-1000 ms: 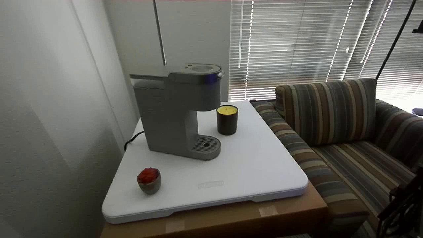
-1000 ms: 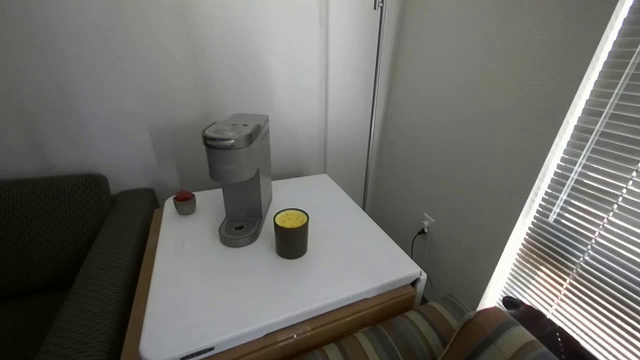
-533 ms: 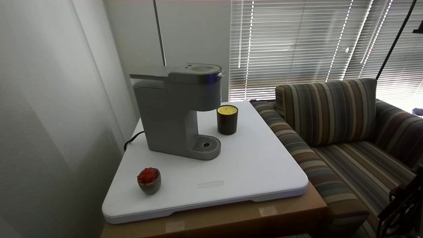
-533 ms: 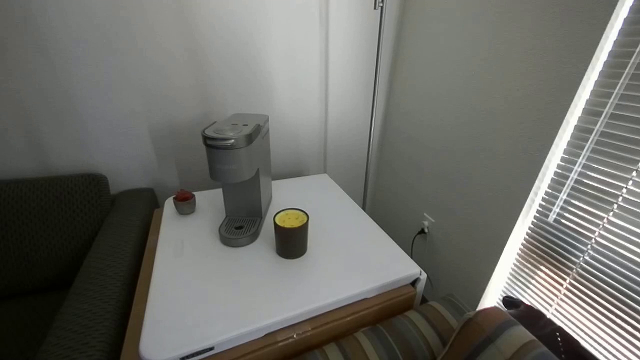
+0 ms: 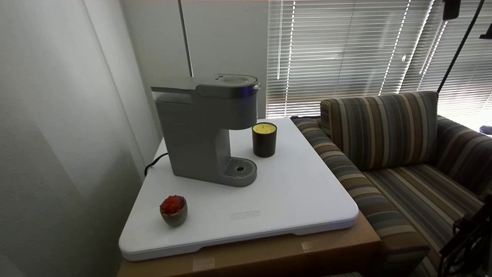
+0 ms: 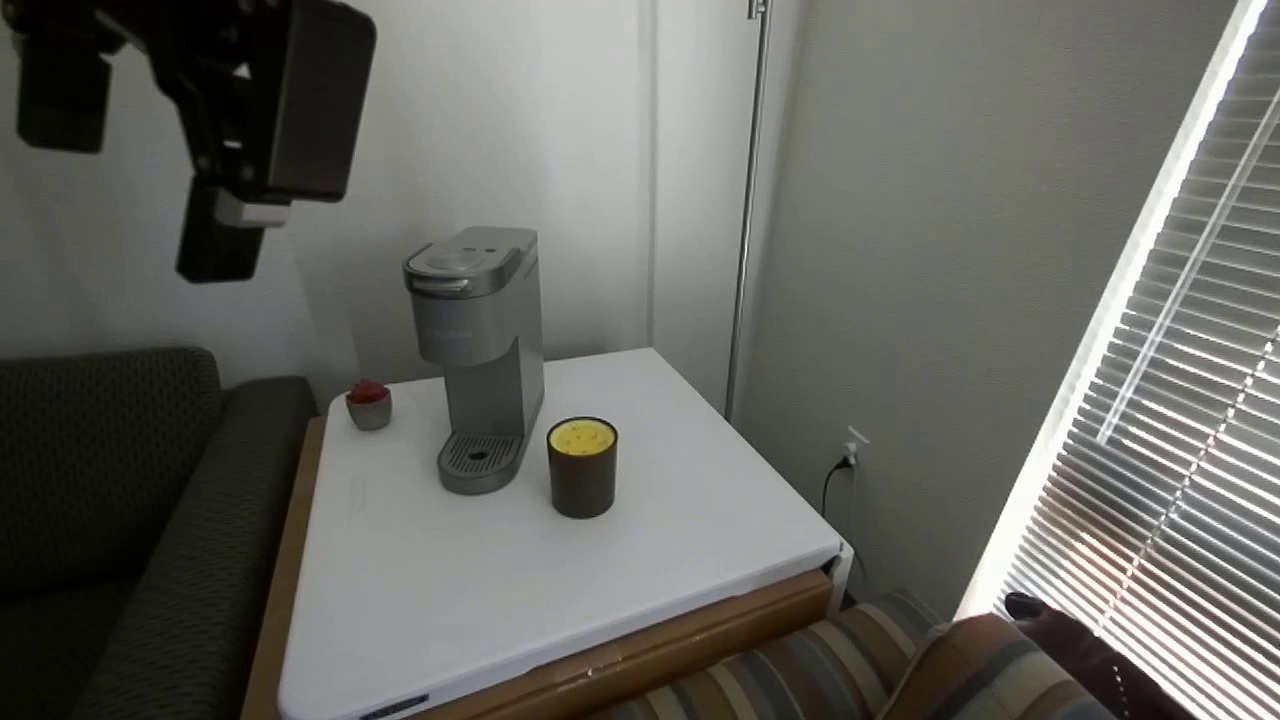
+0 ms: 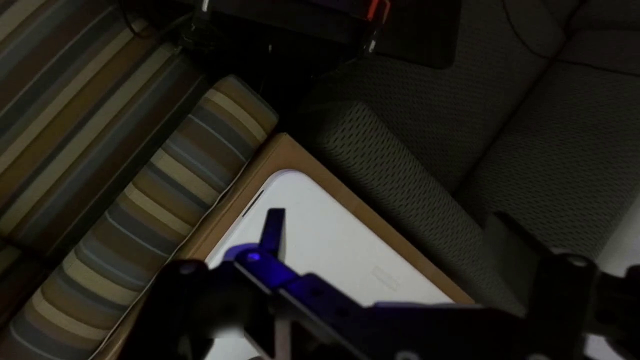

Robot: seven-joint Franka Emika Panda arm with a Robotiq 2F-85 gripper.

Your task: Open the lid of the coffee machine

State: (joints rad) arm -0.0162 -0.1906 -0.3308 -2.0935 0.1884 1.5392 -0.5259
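Note:
The grey coffee machine (image 5: 196, 130) stands upright on a white tabletop; it also shows in the other exterior picture (image 6: 485, 330). Its lid (image 5: 232, 81) lies flat and closed on top in both exterior views, with a light handle at the rounded front (image 6: 440, 286). My gripper (image 6: 140, 190) hangs at the upper left of that exterior view, apart from the machine and appearing higher than the lid. In the wrist view the gripper (image 7: 389, 214) has its fingers wide apart with nothing between them. The machine is out of the wrist view.
A dark cup with a yellow top (image 5: 264, 140) stands beside the machine's base. A small pot with a red plant (image 5: 173, 211) sits near the table edge. A striped armchair (image 5: 378, 130) and a dark sofa (image 6: 100, 470) flank the white tabletop (image 6: 450, 580). A wall is behind.
My gripper has come into an exterior view at the upper left, where it was absent before. A dark part now shows at the upper right of an exterior view. Machine and lid are unchanged.

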